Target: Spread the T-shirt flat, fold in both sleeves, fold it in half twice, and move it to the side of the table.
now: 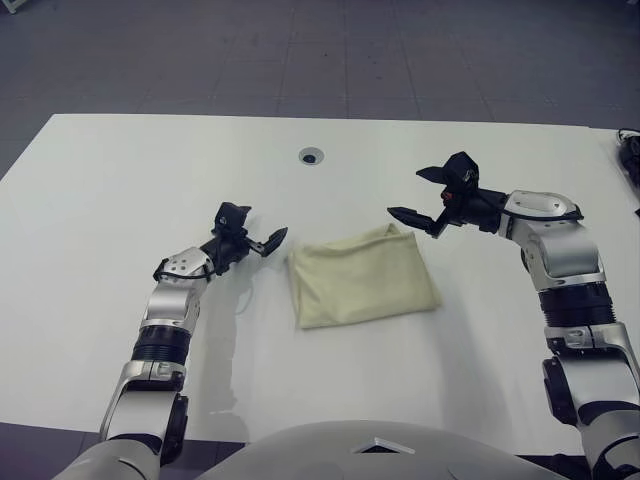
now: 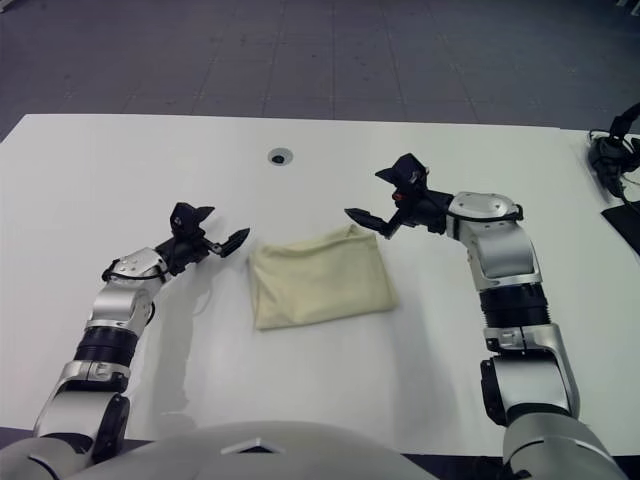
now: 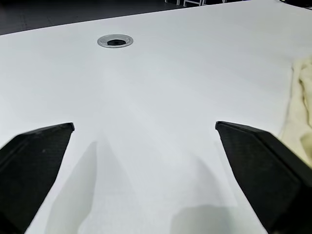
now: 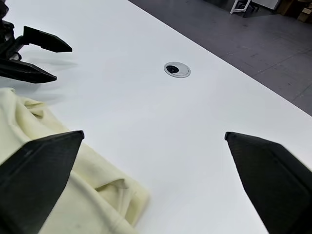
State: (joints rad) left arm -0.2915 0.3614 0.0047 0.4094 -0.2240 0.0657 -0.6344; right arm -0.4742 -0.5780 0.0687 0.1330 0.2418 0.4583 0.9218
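While the folded, pale-yellow T-shirt [image 1: 362, 275] lies at the middle of the frame on the white desk [image 1: 120, 200], the left hand [image 1: 258, 228] sits just beside its left edge, fingers spread apart. Farther up, the right hand [image 1: 408, 195] hovers near its upper-right corner, likewise wide open. Beyond them, a round cable hole [image 1: 311, 156] sits at upper centre.

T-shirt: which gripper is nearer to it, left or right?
Right, probably. The right gripper hangs open over the T-shirt at its far corner; the left gripper sits open beside its left edge, apart.
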